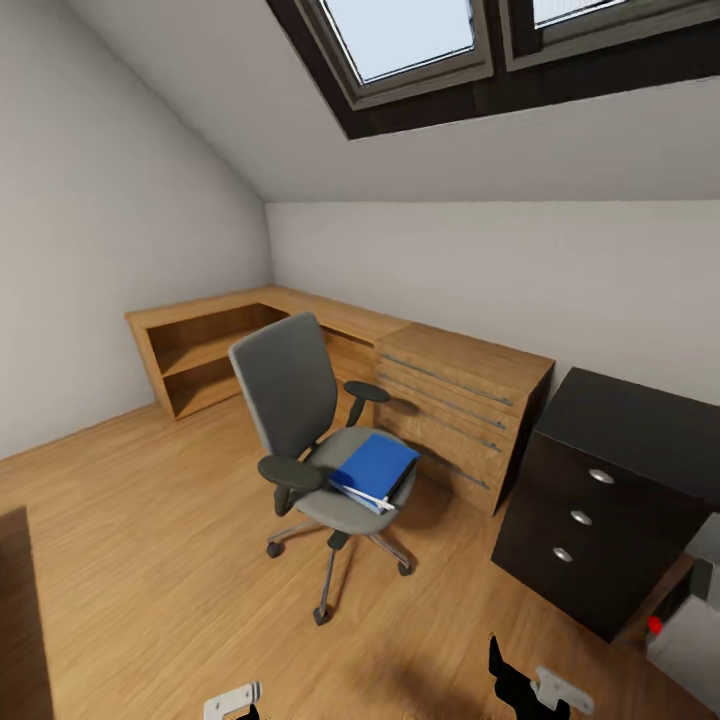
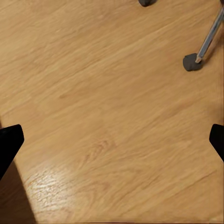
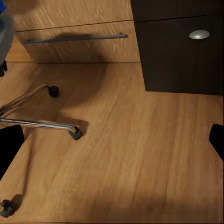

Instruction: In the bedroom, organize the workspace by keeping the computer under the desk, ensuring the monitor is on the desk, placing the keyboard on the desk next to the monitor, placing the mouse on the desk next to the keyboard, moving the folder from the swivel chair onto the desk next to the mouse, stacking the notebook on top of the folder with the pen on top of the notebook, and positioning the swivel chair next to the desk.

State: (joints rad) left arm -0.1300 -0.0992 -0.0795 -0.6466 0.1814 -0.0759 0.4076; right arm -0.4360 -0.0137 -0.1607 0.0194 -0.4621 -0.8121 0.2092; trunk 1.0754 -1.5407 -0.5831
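Folder on the chair, both grippers empty

Folder (image 1: 375, 466), blue, lies on the seat of the swivel chair (image 1: 300, 400), just in front of the wooden corner desk (image 1: 330, 315). Beside the desk stands a dark drawer cabinet (image 1: 610, 480). Left gripper (image 2: 112, 137) and right gripper (image 3: 112, 140) hang spread wide over wooden floor (image 1: 150, 520), grasping nothing.

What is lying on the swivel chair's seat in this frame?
A blue folder lies on the swivel chair seat, with a white pen-like object at its front edge. What lies beneath the folder is covered.
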